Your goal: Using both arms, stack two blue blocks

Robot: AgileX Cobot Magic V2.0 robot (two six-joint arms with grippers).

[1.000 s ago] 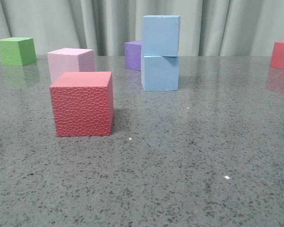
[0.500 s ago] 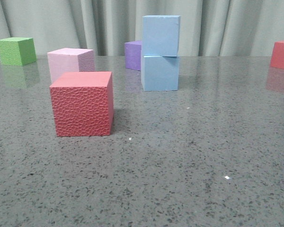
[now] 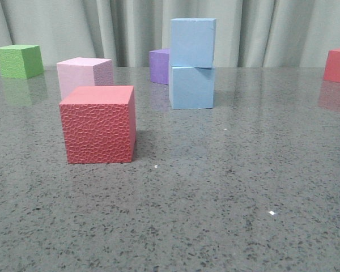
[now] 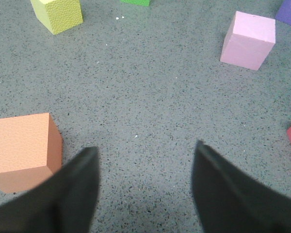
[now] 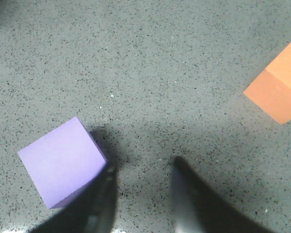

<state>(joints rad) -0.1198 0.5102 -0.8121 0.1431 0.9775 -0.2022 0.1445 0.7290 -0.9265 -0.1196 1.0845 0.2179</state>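
In the front view the two pale blue blocks stand stacked at the table's middle back: the upper blue block (image 3: pixel 192 42) rests on the lower blue block (image 3: pixel 191 87), turned slightly. Neither gripper shows in the front view. My left gripper (image 4: pixel 144 154) is open and empty above bare table. My right gripper (image 5: pixel 141 167) is open and empty, one finger beside a purple cube (image 5: pixel 62 161). No blue block shows in the left wrist view, and only a sliver of one in the right.
A red textured cube (image 3: pixel 98 124) stands front left, a pale pink cube (image 3: pixel 84 76) and a green cube (image 3: pixel 19 60) behind it, a purple cube (image 3: pixel 159 66) behind the stack, a red cube (image 3: pixel 338 66) far right. Orange cubes (image 4: pixel 20 150) (image 5: pixel 277 88) and a yellow-green cube (image 4: pixel 57 14) show in the wrist views.
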